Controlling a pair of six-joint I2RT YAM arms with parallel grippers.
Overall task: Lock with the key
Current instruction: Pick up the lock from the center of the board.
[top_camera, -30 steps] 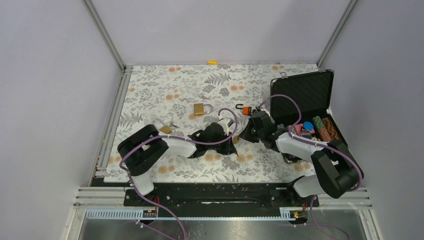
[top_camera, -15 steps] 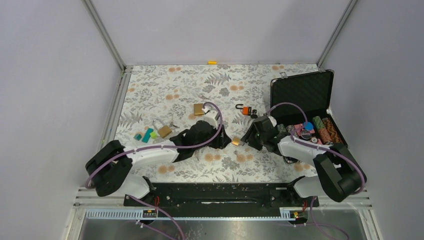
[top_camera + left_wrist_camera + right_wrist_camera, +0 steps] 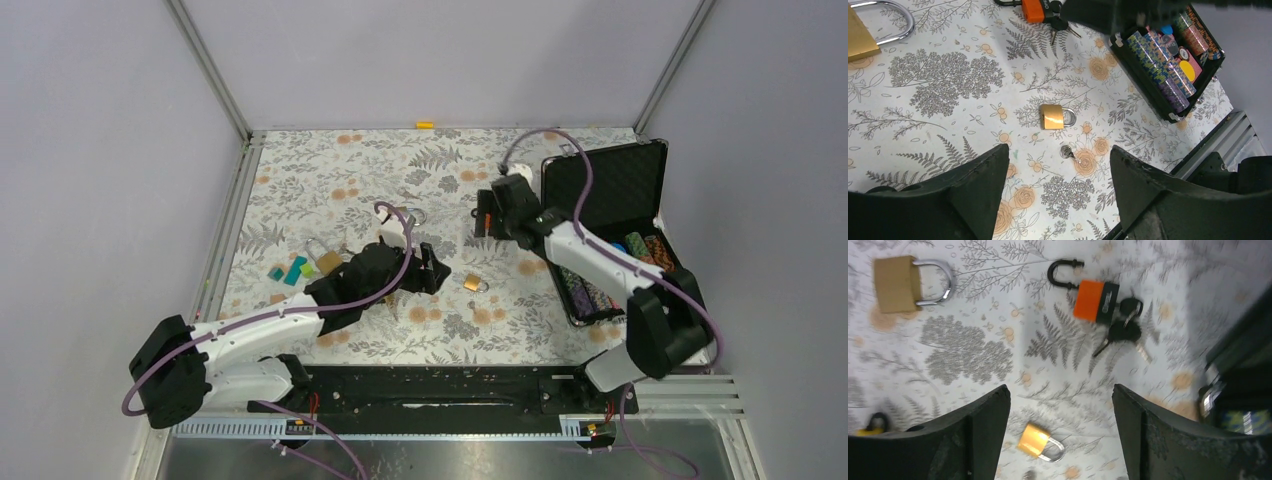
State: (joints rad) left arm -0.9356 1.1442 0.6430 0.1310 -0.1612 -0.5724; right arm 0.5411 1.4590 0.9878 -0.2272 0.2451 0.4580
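A small brass padlock (image 3: 1053, 116) lies flat on the flowered mat (image 3: 300, 180), its shackle pointing right. A small dark-headed key (image 3: 1066, 151) lies loose just in front of it, apart from the lock. My left gripper (image 3: 1059, 149) hovers open above the key with nothing between its fingers. In the top view it (image 3: 432, 270) sits just left of the padlock (image 3: 472, 284). My right gripper (image 3: 1060, 387) is open and empty, high above the orange padlock. From above, it (image 3: 487, 215) hangs over the mat's far side.
An orange padlock (image 3: 1095, 301) with a bunch of keys (image 3: 1123, 330) lies below the right gripper. A larger brass padlock (image 3: 898, 284) is to its left. An open black case (image 3: 610, 180) of chips stands right. Another padlock (image 3: 328, 262) and coloured blocks (image 3: 288, 271) lie left.
Both grippers went from shut to open and let go of the small padlock and key. The left arm rose and moved left. The right arm rose and swung away over the orange padlock.
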